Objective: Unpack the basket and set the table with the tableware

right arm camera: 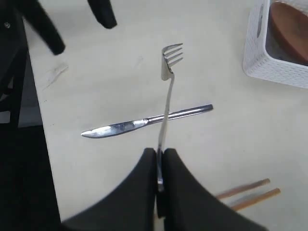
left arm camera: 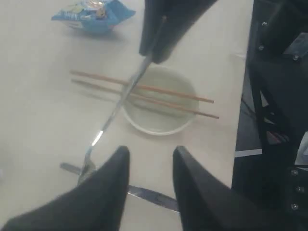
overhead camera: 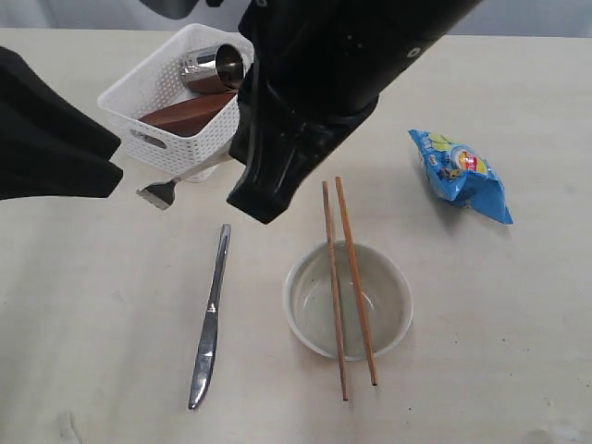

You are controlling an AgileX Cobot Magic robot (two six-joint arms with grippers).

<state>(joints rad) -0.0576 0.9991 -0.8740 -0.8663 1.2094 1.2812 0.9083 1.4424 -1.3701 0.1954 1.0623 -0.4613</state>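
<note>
Pinching the very end of a steel fork (right arm camera: 167, 96) handle, the right gripper (right arm camera: 160, 156) has its jaws pressed tight together, and the fork slants away from it with the tines at the free end; whether they touch the surface cannot be told. The left gripper (left arm camera: 150, 154) stands released, its two dark fingers (left arm camera: 115, 168) parted around nothing. On the pale beige table (overhead camera: 481, 333) sits a cream bowl (overhead camera: 388, 296) with two wooden chopsticks (overhead camera: 355, 277) laid side by side across its rim. In the exterior view a steel knife (overhead camera: 211, 314) lies flat to the left of the bowl, apart from it. The white perforated basket (overhead camera: 190, 148) is well up and left of the bowl, holding a tipped steel cup (overhead camera: 215, 69) and a brown saucer (overhead camera: 185, 113). A blue snack bag (overhead camera: 461, 174) lies up and right of the bowl. A grey strip shows past the table's far edge.
</note>
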